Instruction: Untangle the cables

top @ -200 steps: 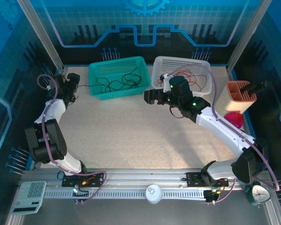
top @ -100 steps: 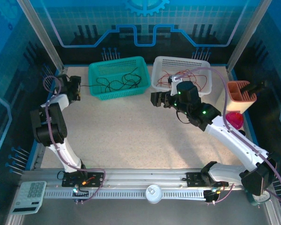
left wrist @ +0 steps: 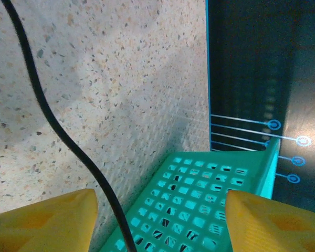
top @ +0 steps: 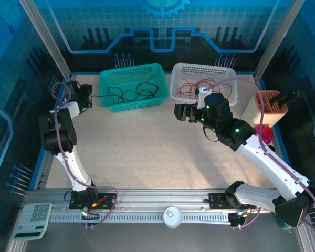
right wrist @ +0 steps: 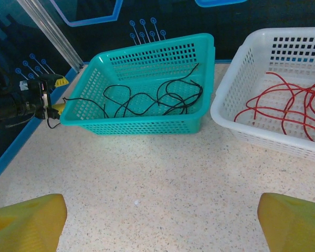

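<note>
Several black cables (top: 131,93) lie curled in the teal basket (top: 131,69), and red cables (top: 199,86) lie in the white basket (top: 205,66). One black cable (left wrist: 58,126) trails out over the teal basket's left end (left wrist: 210,199) onto the table. It runs between the yellow fingers of my left gripper (left wrist: 160,220), close to the left one. The jaws stand apart and do not clamp it. From above, the left gripper (top: 86,97) sits just left of the teal basket. My right gripper (top: 177,113) hangs open over bare table (right wrist: 160,220), nothing between its fingers.
An orange holder (top: 268,105) and a pink round object (top: 262,134) stand at the right edge. A calculator (top: 34,220) and a white disc (top: 172,216) lie on the front rail. The dark back wall (left wrist: 262,79) stands close behind the teal basket.
The left jaws have narrowed around the trailing black cable and the left arm has folded in toward the back left corner. The right gripper has drifted to the right, still open.
</note>
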### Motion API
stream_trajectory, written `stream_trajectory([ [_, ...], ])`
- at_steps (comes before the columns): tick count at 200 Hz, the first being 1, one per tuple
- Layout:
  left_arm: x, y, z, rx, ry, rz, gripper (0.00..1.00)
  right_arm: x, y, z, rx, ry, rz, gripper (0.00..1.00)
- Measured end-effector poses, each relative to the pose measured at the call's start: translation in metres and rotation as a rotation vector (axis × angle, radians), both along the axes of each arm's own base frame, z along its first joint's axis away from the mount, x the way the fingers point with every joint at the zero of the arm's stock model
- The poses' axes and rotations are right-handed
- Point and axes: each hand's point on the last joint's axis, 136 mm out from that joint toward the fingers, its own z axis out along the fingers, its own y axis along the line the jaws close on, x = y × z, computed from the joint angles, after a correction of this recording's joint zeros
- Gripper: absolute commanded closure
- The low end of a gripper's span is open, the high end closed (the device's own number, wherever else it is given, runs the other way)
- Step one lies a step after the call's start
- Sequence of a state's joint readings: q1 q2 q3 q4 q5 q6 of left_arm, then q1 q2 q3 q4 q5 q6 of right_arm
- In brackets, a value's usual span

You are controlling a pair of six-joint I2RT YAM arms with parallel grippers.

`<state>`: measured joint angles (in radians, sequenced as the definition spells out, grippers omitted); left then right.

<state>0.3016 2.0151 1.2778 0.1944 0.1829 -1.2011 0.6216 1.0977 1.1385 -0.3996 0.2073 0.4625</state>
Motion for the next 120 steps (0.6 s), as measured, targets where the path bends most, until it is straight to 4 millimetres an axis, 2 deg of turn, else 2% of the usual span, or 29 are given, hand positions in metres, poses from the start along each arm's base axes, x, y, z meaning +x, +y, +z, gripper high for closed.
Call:
stream_trajectory([
  [8,0.002,-0.003,-0.002,-0.005,-0.005,-0.007,0.61,0.0,-0.001,0.0,-0.003,0.001,-0.003,0.06],
  [20,0.005,-0.005,-0.003,-0.01,-0.013,-0.013,0.85,-0.001,-0.002,-0.001,-0.01,0.003,-0.005,0.06],
  [30,0.006,-0.007,-0.003,-0.014,-0.017,-0.019,1.0,-0.001,-0.003,-0.002,-0.014,0.005,-0.007,0.06],
  [62,0.011,-0.009,0.008,0.01,-0.049,-0.056,1.0,-0.003,-0.005,-0.003,-0.02,0.012,-0.01,0.06],
  [76,0.014,-0.011,0.023,0.029,-0.07,-0.084,1.0,-0.003,-0.005,-0.002,-0.018,0.009,-0.01,0.06],
  [96,0.022,-0.015,0.069,0.065,-0.148,-0.132,1.0,-0.004,-0.006,0.0,-0.019,0.002,-0.009,0.05],
  [110,0.027,-0.021,0.117,0.097,-0.235,-0.171,1.0,-0.004,-0.006,0.0,-0.021,0.0,-0.008,0.05],
  [120,0.029,-0.03,0.159,0.121,-0.315,-0.205,1.0,-0.004,-0.006,0.0,-0.023,-0.002,-0.007,0.06],
])
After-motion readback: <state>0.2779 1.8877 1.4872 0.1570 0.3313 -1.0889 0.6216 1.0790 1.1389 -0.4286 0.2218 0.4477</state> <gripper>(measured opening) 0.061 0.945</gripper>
